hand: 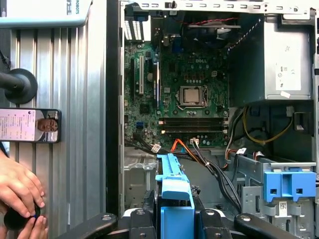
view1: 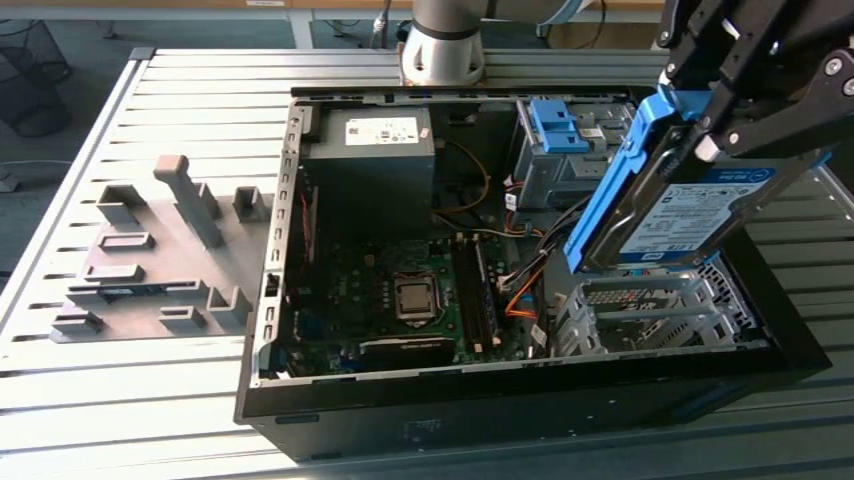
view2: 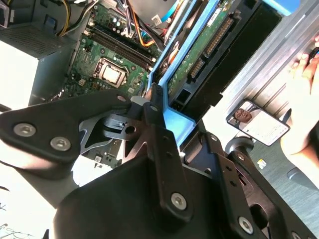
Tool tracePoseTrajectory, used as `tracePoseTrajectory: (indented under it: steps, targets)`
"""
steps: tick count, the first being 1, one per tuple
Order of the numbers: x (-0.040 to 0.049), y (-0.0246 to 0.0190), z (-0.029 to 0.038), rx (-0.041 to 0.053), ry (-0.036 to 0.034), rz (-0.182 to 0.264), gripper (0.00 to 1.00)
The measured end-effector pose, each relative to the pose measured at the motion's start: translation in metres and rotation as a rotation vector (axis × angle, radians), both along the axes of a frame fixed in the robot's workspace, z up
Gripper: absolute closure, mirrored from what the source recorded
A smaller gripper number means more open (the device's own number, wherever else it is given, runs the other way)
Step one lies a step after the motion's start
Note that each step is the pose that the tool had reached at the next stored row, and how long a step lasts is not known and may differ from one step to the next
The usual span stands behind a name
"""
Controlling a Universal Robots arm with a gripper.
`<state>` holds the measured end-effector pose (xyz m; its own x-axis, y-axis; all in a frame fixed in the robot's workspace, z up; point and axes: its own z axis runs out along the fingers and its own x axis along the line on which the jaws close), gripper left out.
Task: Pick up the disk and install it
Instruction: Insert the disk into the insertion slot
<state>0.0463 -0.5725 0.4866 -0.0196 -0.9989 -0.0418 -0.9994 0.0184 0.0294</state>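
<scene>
The disk (view1: 687,215), a silver drive with a blue-and-white label in a bright blue carrier frame, hangs tilted above the open computer case (view1: 280,250) at the exterior view's right. My gripper (view1: 727,130) is shut on its upper end. Below the disk sits a bare metal drive cage (view1: 641,310). In the second wrist view the disk's green circuit side (view2: 199,50) and blue frame (view2: 177,119) run out from between my black fingers (view2: 152,107). In the first wrist view the blue frame (hand: 174,189) sticks out over the case floor.
A dark-grey power supply (view1: 374,160) and the motherboard (view1: 400,290) fill the case. A second blue carrier (view1: 558,125) sits in the bay behind. A grey fixture plate (view1: 147,250) lies at the exterior view's left. A person's hands (hand: 20,194) and a phone (hand: 30,125) are beside the case.
</scene>
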Motion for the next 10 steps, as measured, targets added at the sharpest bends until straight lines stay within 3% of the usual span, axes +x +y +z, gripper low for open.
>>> tracePoseTrajectory:
  steps: [5,10]
  targets:
    - [0.0004,-0.0023,-0.0013,-0.0004,0.0,0.0,0.64]
    - [0.0065,-0.0023,-0.0034,-0.0005,0.0001,0.0,0.64]
